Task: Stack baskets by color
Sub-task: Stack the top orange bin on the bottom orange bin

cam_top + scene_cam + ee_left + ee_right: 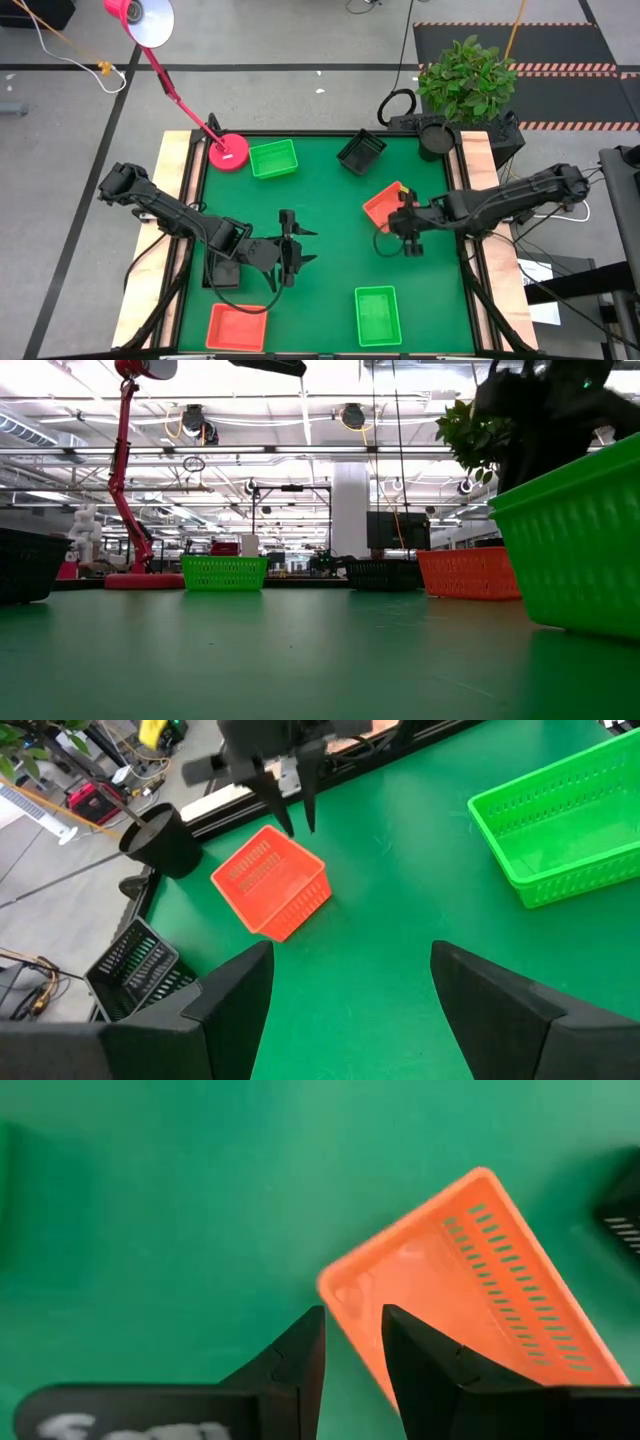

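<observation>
A red-orange basket [384,206] [272,882] stands upright right of the table's middle, its slatted bottom showing. My right gripper [410,243] [352,1342] hangs just above its near edge. The fingers point steeply down with a narrow gap and nothing between them. My left gripper [305,247] [350,970] waits open over the middle of the table, facing that basket. Green baskets stand at the far left [273,158] and near right [376,315]. Another red one [237,327] stands near left. Black ones stand far [361,151] and under my left arm [222,270].
A pink lamp base [228,152] stands at the far left corner, its arm reaching up and back. A potted plant [465,78] stands beyond the far right corner. Bare green mat [330,215] lies between the two grippers.
</observation>
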